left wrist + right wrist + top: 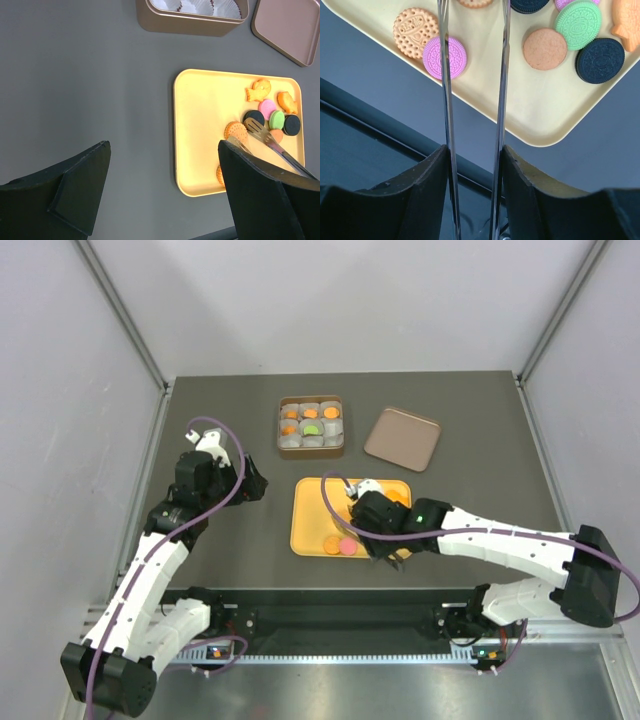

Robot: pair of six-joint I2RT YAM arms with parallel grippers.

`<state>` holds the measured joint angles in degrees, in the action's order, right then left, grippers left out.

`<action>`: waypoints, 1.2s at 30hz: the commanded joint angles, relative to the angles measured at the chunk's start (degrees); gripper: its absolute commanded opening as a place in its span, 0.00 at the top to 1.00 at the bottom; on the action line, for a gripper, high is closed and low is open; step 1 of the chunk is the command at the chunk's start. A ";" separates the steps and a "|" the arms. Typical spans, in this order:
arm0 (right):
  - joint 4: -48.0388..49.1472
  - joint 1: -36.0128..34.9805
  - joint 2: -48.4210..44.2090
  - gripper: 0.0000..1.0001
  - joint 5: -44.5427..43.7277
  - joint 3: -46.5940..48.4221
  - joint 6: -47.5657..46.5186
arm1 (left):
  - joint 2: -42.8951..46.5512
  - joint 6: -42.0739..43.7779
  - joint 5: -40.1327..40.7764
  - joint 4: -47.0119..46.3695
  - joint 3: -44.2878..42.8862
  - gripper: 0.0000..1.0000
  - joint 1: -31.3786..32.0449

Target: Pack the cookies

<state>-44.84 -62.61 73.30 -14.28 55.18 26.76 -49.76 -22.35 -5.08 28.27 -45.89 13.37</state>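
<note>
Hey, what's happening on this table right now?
The right tool is gripping slim metal tongs, their tips over small round cookies lying on a yellow tray. A brown box of paper cups already has a few cookies in it, its lid set beside it. The left tool hangs open over bare tabletop, holding nothing.

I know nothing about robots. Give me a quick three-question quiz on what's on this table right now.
1. True or false: the flat brown lid lies beside the square brown box, not on it.
2. What does the right gripper hold? A) long metal tongs; B) a pink cookie; C) nothing.
3. Fill in: the loose round cookies lie on the ___ tray.
Key: 1 true; 2 A; 3 yellow.
</note>
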 commanded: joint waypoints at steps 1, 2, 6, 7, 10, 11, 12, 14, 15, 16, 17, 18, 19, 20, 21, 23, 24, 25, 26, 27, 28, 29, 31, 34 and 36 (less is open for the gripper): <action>2.12 0.91 -0.26 0.56 -0.05 1.51 -1.01 | 0.36 0.11 -0.02 -1.90 0.27 0.07 -0.36; 2.21 1.08 -0.43 0.57 0.13 1.51 -1.10 | 0.36 0.11 0.07 -1.90 0.27 0.07 -0.36; 2.39 1.70 -0.79 0.61 0.83 1.34 -1.45 | 0.36 0.11 0.07 -1.99 0.27 0.07 -0.36; 2.48 1.79 -0.79 0.62 0.92 1.34 -1.71 | 0.36 0.11 0.16 -1.91 0.27 0.07 -0.36; 2.30 1.88 -1.31 0.64 1.19 1.86 -1.98 | 0.45 0.11 0.16 -1.90 0.27 0.07 -0.36; 2.04 2.05 -1.49 0.64 1.27 2.12 -2.15 | 0.36 0.20 0.16 -1.90 0.27 0.07 -0.36; 1.78 2.05 -1.75 0.65 1.10 2.39 -2.24 | 0.36 0.11 0.25 -1.90 0.27 0.07 -0.36; 1.42 2.58 -2.45 0.65 1.01 3.53 -2.77 | 0.45 0.11 0.25 -1.90 0.27 0.07 -0.36; 0.73 2.93 -2.72 0.66 1.01 4.40 -3.12 | 0.45 0.11 0.16 -1.90 0.27 0.07 -0.36; 0.63 3.02 -3.07 0.66 0.93 4.85 -3.38 | 0.45 0.11 0.16 -1.90 0.27 0.07 -0.36; 0.46 3.19 -3.16 0.66 0.75 5.11 -3.56 | 0.36 0.11 0.25 -1.90 0.19 0.07 -0.36; 0.11 3.28 -3.25 0.66 0.75 5.64 -3.82 | 0.45 0.11 0.25 -1.82 0.19 0.07 -0.36; -0.07 3.37 -3.42 0.66 0.57 5.82 -3.91 | 0.54 0.11 0.33 -1.82 0.19 0.07 -0.36; -0.25 3.46 -3.60 0.66 0.49 5.99 -4.00 | 0.63 0.11 0.42 -1.90 0.19 0.07 -0.36; -0.34 3.72 -3.77 0.66 0.57 6.17 -4.00 | 0.63 0.11 0.42 -1.82 0.19 0.07 -0.36; -0.42 3.81 -4.13 0.66 0.57 6.43 -4.09 | 0.54 0.11 0.51 -1.82 0.19 0.07 -0.36; -0.42 4.07 -4.21 0.66 0.66 6.78 -4.35 | 0.54 0.11 0.42 -1.82 0.19 0.07 -0.36; -0.42 4.07 -4.39 0.66 0.66 7.05 -4.44 | 0.63 0.11 0.34 -1.82 0.19 0.07 -0.36; -0.42 4.25 -4.39 0.66 0.66 7.40 -4.61 | 0.45 0.11 0.51 -1.82 0.19 0.07 -0.36; -0.42 4.42 -4.39 0.67 0.75 8.18 -4.88 | 0.54 0.11 0.42 -1.82 0.19 0.07 -0.36; -0.42 4.69 -4.13 0.67 0.75 8.71 -5.14 | 0.54 0.11 0.51 -1.90 0.19 0.07 -0.36; -0.34 5.21 -3.95 0.67 0.75 10.11 -5.84 | 0.63 0.03 0.42 -1.82 0.19 0.07 -0.36; 0.01 6.26 -2.99 0.66 0.75 11.70 -6.81 | 0.54 0.02 0.42 -1.82 0.19 0.07 -0.36; 2.03 10.12 -1.32 0.66 2.41 14.86 -8.92 | 0.71 0.02 0.51 -1.82 0.27 0.07 -0.36; 3.52 11.98 0.78 0.66 3.99 17.41 -10.41 | 0.63 0.02 0.60 -1.90 0.19 0.07 -0.36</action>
<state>-46.15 -53.63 71.96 -11.90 67.31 19.46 -49.76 -22.35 -4.95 28.27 -45.58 13.37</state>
